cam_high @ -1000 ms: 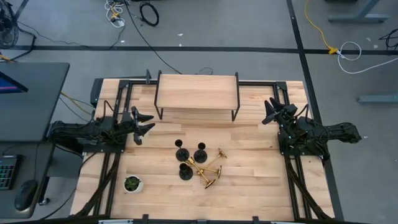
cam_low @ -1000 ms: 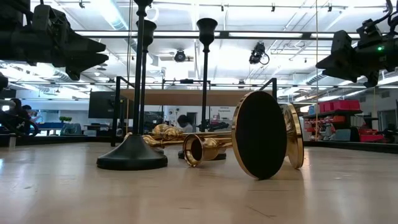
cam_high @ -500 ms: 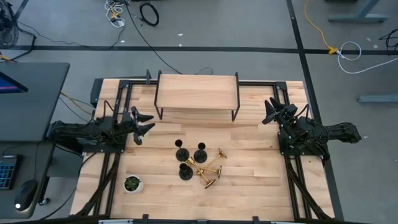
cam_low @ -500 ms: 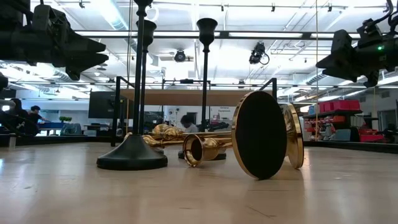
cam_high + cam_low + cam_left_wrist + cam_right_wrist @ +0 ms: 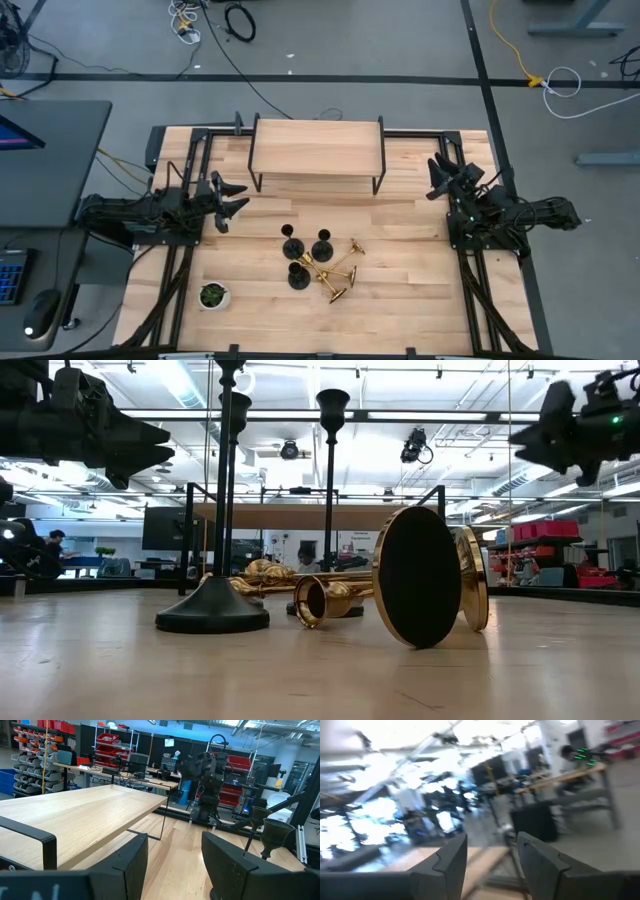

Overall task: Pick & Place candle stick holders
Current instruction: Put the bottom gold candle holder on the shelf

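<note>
While the six slim-stemmed candle stick holders (image 5: 318, 262) cluster at the middle of the pale wooden table (image 5: 400, 290) — three black ones upright, three shiny gold ones lying tipped over just right of them — both arms hang off at the sides. Left gripper (image 5: 236, 201) hovers at the left edge, fingers part open and empty; right gripper (image 5: 438, 176) hovers at the far right, fingers apart, empty too.

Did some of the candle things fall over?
Yes. The three gold candle stick holders lie on their sides in a crossed heap at the middle of the table, round bases turned up on edge. The three black candle stick holders beside them stand upright. Nothing looks broken, and neither tool holds anything.
</note>
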